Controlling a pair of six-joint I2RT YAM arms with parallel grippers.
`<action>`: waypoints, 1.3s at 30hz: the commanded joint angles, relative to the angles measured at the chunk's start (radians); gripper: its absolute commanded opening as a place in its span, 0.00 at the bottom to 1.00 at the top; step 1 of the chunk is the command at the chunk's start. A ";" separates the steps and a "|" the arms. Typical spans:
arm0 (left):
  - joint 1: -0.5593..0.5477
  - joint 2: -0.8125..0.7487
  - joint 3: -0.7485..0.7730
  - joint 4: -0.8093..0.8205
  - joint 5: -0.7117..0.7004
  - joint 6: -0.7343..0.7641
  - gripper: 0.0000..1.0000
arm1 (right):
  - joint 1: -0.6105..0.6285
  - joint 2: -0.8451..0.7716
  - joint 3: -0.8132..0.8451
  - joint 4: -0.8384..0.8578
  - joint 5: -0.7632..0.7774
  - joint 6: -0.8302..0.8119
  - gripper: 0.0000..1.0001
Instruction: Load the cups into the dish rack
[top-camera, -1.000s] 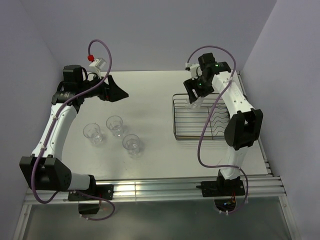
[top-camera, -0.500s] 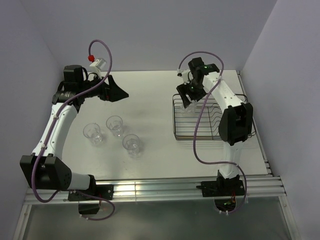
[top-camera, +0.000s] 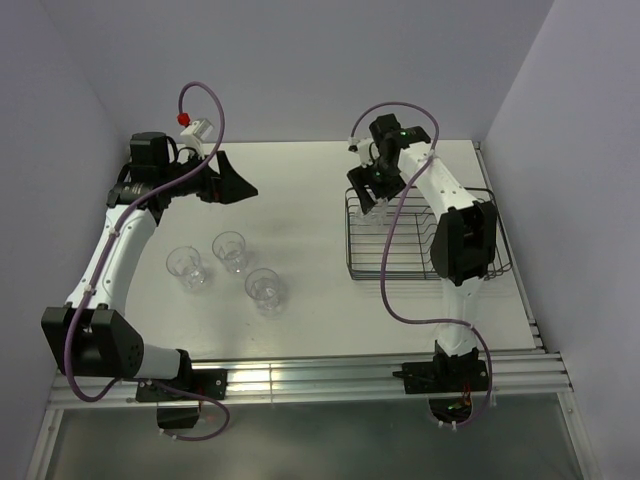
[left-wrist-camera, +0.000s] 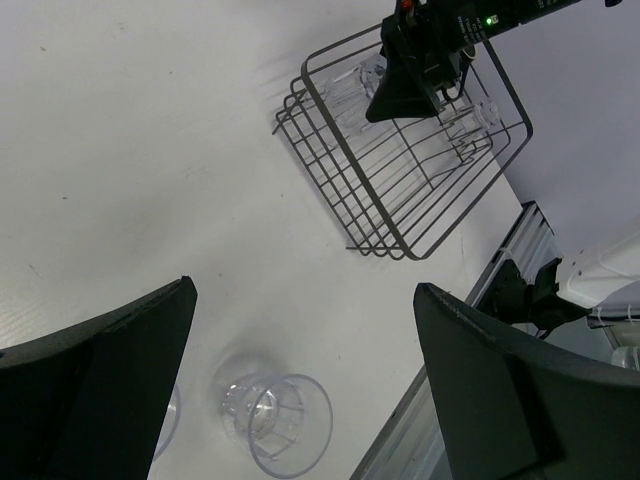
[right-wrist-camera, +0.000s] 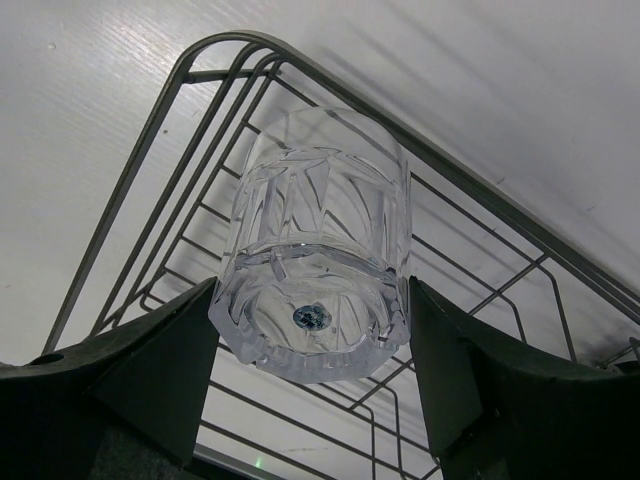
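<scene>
Since a second ago our right hand (right-wrist-camera: 312, 335) has swung to the far left corner of the dark grey wire dish rack (right-wrist-camera: 150, 135), clenched on a clear faceted tumbler (right-wrist-camera: 320, 230) just above the bars. We judge placing underway: lower, then let go. Our left hand (top-camera: 240, 187) hangs released.

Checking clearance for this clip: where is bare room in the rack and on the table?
Bare: the rack's near-left bars, and the table strip between rack and three cups. Crowded: the rack's far-left corner, where the right jaws hold a cup.
</scene>
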 joint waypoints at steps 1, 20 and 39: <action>0.000 -0.004 -0.006 0.022 -0.018 -0.011 0.99 | 0.017 0.014 0.052 0.028 0.012 0.005 0.30; 0.000 -0.007 -0.012 0.008 -0.024 0.004 0.99 | 0.042 0.057 0.051 0.025 0.038 0.004 0.35; 0.000 -0.022 -0.018 -0.013 -0.052 0.032 0.99 | 0.047 0.051 0.061 0.014 0.017 0.004 0.91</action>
